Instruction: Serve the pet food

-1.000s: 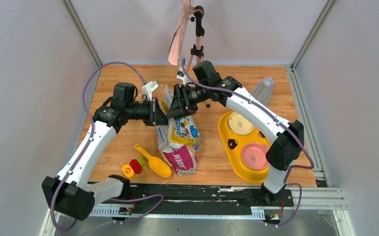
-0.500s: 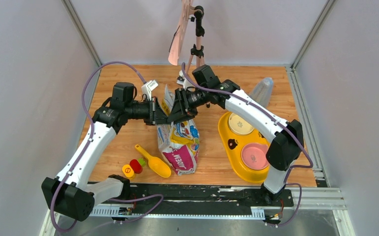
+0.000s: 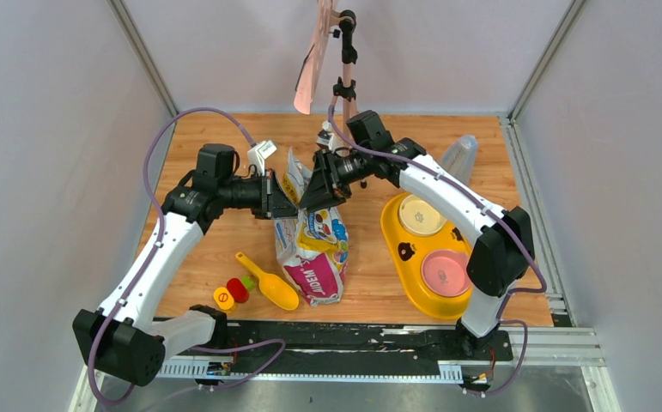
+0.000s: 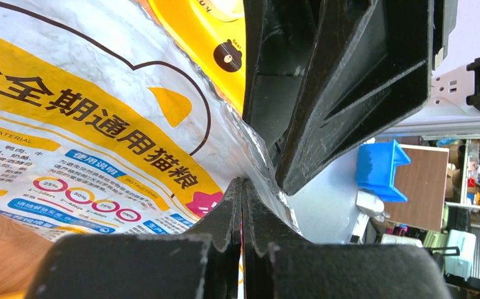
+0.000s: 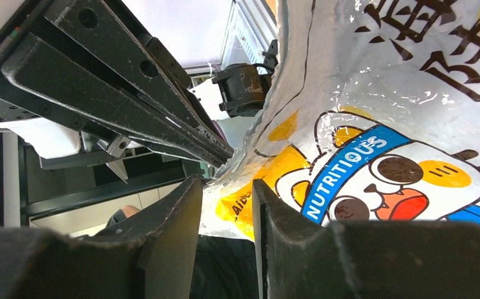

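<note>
top view, bag: the bag (image 3: 314,253) lies in the middle of the table (image 3: 224,249), its mouth toward the top of the frame, where both arms meet.
top view, left gripper: the left gripper (image 3: 282,204) comes in from the left onto the bag's top edge.
top view, right gripper: the right gripper (image 3: 314,193) comes in from the right, just beside the left one.
top view, pet food: no pet food shows anywhere; it is most likely inside the bag.
top view, waiting items: the scoop (image 3: 267,281) lies lower left of the bag and the feeder (image 3: 393,225) lies to its right, both untouched.
left wrist view, jaws: the left gripper (image 4: 242,205) has its jaws pressed together, pinching a thin edge of the bag (image 4: 88,124).
left wrist view, neighbour: the right gripper (image 4: 349,81) fills the upper right, close against the same edge.
right wrist view, jaws: the right gripper (image 5: 225,199) has its jaws partly apart, with a thin edge of the bag (image 5: 380,124) loose in the gap; it is not yet a grip.
right wrist view, neighbour: the left gripper (image 5: 131,93) sits in the upper left.
step in hand: opening the bag's mouth.
doing it well: hold opposite lips and draw them apart slowly and evenly, keeping the mouth raised so nothing spills.
risk: the slick film may slip, or both lips may be caught in one pinch.
</note>
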Action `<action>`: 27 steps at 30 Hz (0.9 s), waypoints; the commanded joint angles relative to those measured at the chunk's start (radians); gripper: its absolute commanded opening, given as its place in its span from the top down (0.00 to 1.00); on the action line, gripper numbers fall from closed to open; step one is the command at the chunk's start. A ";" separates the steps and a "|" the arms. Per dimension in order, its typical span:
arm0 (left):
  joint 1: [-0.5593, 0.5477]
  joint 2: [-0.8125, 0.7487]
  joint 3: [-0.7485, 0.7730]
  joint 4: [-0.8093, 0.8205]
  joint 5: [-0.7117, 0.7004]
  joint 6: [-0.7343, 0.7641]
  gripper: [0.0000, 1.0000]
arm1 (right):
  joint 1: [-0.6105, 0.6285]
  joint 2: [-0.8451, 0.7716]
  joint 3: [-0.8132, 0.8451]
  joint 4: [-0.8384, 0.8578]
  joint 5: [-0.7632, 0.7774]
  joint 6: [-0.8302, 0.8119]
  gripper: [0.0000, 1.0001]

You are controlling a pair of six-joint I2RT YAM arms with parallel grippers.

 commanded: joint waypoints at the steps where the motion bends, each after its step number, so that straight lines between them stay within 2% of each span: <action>1: -0.002 -0.024 0.008 0.026 0.024 0.008 1.00 | -0.012 -0.039 0.005 0.044 -0.045 0.022 0.67; 7: -0.002 -0.023 0.006 0.027 0.025 0.006 1.00 | -0.021 -0.037 -0.015 0.044 -0.050 0.021 0.73; 9: -0.002 -0.022 0.007 0.027 0.025 0.007 1.00 | -0.023 -0.028 0.003 0.049 -0.064 0.024 0.60; 11: -0.002 -0.019 0.007 0.029 0.027 0.004 1.00 | -0.026 -0.008 0.049 0.051 -0.073 0.026 0.40; 13: -0.002 -0.017 0.006 0.033 0.030 0.001 1.00 | -0.027 0.017 0.099 0.051 -0.070 0.029 0.30; 14: -0.001 -0.016 0.008 0.035 0.029 0.000 1.00 | -0.026 0.029 0.117 0.050 -0.065 0.033 0.29; 16: -0.002 -0.015 0.009 0.036 0.029 0.000 1.00 | -0.024 0.044 0.135 0.039 -0.042 0.034 0.31; 21: -0.002 -0.013 0.018 0.026 0.026 0.008 1.00 | -0.022 0.039 0.093 -0.010 0.036 0.019 0.51; 23: -0.002 -0.012 0.019 0.024 0.025 0.011 1.00 | -0.020 0.030 0.071 -0.021 0.049 0.013 0.55; 27: -0.002 -0.012 0.022 0.027 0.019 0.012 1.00 | -0.015 0.029 0.058 -0.031 0.065 0.012 0.55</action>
